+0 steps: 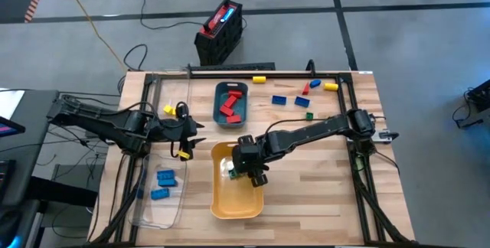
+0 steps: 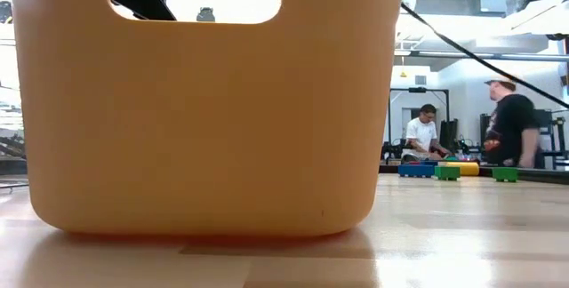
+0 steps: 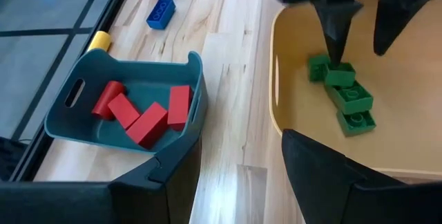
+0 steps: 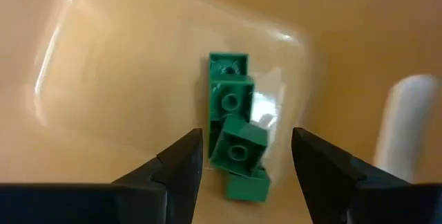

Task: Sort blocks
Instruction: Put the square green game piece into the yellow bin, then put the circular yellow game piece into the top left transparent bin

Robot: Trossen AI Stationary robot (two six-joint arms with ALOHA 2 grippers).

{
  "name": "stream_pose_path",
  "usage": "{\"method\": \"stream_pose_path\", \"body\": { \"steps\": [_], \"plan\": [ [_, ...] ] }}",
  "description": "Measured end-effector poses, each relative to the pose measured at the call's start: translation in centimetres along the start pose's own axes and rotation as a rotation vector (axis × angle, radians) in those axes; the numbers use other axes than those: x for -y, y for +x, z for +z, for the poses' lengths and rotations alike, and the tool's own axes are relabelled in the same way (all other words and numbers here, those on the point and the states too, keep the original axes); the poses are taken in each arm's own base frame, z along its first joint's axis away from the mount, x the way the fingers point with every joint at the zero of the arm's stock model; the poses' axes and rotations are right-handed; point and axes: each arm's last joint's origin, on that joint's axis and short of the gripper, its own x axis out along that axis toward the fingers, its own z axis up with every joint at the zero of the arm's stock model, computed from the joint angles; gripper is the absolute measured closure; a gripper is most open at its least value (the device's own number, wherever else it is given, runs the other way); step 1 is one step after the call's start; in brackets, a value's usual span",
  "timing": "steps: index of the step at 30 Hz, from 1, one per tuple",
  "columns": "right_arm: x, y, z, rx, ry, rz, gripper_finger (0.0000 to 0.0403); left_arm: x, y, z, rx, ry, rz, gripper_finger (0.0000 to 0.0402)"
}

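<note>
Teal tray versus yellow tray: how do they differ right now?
The teal tray holds red blocks; the yellow tray holds green blocks. The teal tray sits at the far middle of the table with no hand over it; the yellow tray sits nearer the front with the right hand open above its green blocks. The red blocks lie jumbled; the green ones cluster in a rough line. Both trays are open-topped.

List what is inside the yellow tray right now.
Green blocks lie clustered on the floor of the yellow tray, with the open right pincer directly above them. At least three show; whether more sit underneath is hidden.
</note>
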Motion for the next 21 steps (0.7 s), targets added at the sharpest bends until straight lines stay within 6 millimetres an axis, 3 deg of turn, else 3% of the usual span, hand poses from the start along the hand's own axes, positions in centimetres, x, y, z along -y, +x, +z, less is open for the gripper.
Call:
{"method": "stream_pose_path", "body": {
  "steps": [6, 11, 16, 21],
  "plan": [
    [0.6, -3.6, 1.7, -0.049, -0.026, -0.113, 0.0177, 0.0, 0.0, -0.1, -0.011, 0.003, 0.000, 0.0205],
    [2.2, -6.7, 0.4, -0.109, -0.041, -0.283, 0.0186, 0.0, 0.0, -0.7, -0.072, -0.037, -0.003, 0.0205],
    [5.4, -9.8, -3.4, 0.013, 0.075, -0.368, 0.0203, 0.1, -0.2, -1.3, -0.123, -0.052, -0.007, 0.0205],
    [8.7, -9.7, -10.1, 0.045, 0.269, -0.456, 0.0204, 0.3, -0.3, -1.4, -0.127, -0.045, -0.015, 0.0205]
  ]
}}
